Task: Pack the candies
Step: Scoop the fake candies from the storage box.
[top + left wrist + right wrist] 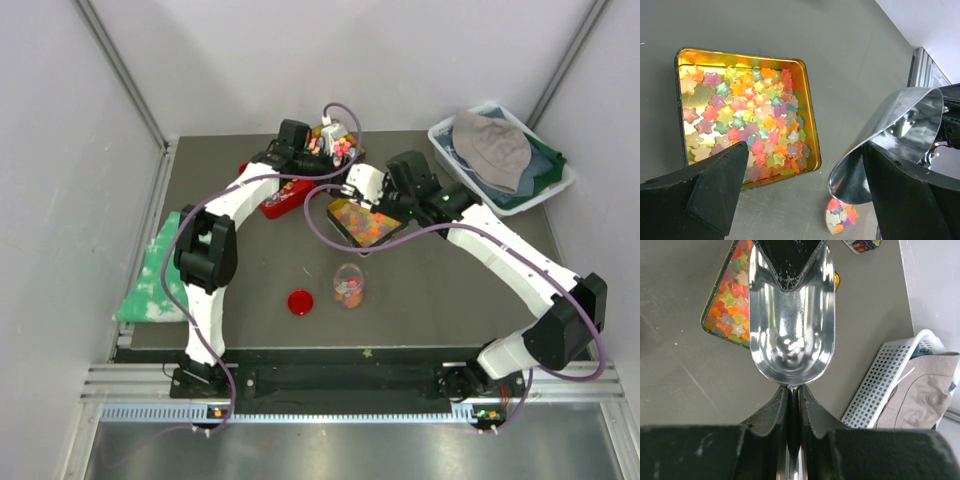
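Note:
The candies (pixel 752 120) are small glossy stars in many colours and fill a gold tin (pixel 811 131), which also shows in the top view as the tin (pixel 362 222). More candies lie in a clear cup (pixel 348 287) in front of the tin, the cup (pixel 840 218) also showing low in the left wrist view. My right gripper (pixel 793 392) is shut on the handle of a metal scoop (pixel 790 315), whose bowl is empty and hangs beside the tin's far end. My left gripper (pixel 805 195) stands wide open above the table behind the tin, holding nothing.
A red lid (pixel 300 302) lies left of the cup. A red box (pixel 285 197) and a container of pastel sweets (pixel 335 142) sit at the back. A white basket (pixel 548 192) of clothes stands at the back right. A green cloth (pixel 155 270) lies at the left edge.

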`<state>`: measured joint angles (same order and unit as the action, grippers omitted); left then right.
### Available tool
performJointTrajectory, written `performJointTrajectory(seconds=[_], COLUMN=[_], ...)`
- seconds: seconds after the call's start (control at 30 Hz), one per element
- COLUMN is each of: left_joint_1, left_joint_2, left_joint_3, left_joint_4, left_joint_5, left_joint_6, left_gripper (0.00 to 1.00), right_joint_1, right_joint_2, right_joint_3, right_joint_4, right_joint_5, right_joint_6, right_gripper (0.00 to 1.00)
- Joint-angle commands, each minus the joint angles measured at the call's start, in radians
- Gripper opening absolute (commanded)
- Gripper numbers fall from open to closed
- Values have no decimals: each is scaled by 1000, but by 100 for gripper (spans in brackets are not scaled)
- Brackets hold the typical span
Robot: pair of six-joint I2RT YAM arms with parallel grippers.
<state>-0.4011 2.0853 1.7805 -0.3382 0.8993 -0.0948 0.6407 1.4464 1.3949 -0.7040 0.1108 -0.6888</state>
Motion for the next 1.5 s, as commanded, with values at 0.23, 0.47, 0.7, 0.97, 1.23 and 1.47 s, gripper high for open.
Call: performJointTrajectory(seconds=[0.23, 0.47, 0.7, 0.97, 1.23, 1.47], left_joint_1=[76, 65, 41, -2, -24, -27], left_joint_2=[54, 104, 140, 165, 200, 209], left_joint_3=[131, 79, 36, 39, 53, 77], left_joint_4=[6, -4, 4, -10, -27, -35], left_joint_5=[-176, -304, -361, -407, -456, -484], left_joint_6=[18, 142, 207, 256, 277, 288], left_gripper=[99, 99, 99, 92, 74, 65], right_joint_1=[1, -55, -95, -105, -105, -105], right_joint_2=[-84, -99, -109, -124, -141, -138], right_joint_3=[-25, -25, -7, -27, -10, -25], right_joint_4=[52, 54, 41, 37, -3, -29], right_joint_5=[89, 125, 133, 148, 145, 147], right_joint_6=[-14, -44, -66, -94, -136, -196], right_gripper=[0, 0, 0, 0, 0, 0])
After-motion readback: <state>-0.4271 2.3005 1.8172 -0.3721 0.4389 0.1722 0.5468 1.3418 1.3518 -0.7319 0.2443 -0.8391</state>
